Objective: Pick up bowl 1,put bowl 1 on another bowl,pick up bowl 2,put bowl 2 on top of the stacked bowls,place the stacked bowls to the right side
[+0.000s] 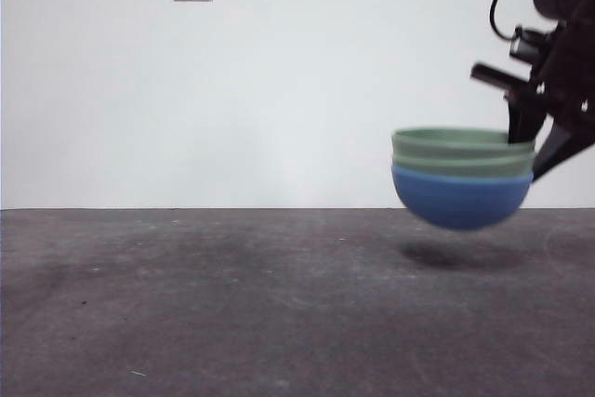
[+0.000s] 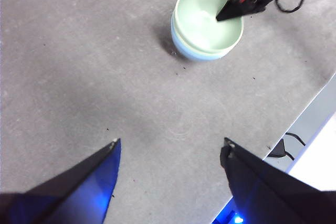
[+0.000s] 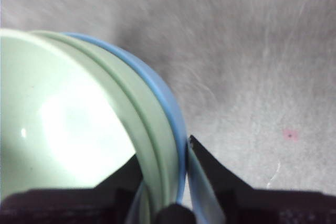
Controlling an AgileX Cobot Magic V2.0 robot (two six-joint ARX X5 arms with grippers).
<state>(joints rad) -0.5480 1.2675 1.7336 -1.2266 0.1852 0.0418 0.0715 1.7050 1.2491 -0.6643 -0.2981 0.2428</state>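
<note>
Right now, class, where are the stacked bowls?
The stacked bowls hang above the table at the front view's right side, their rim clamped by the right gripper; a shadow lies beneath them.

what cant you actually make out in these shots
- Right gripper: in the front view, the stacked bowls, two pale green ribbed ones nested in a round blue one, cover the tip of its inner jaw.
- Front view: the picture's edge cuts off the dark arm.
- Right wrist view: the grey table is motion-blurred.
- Left gripper: only two open jaw tips show, holding nothing.
</note>
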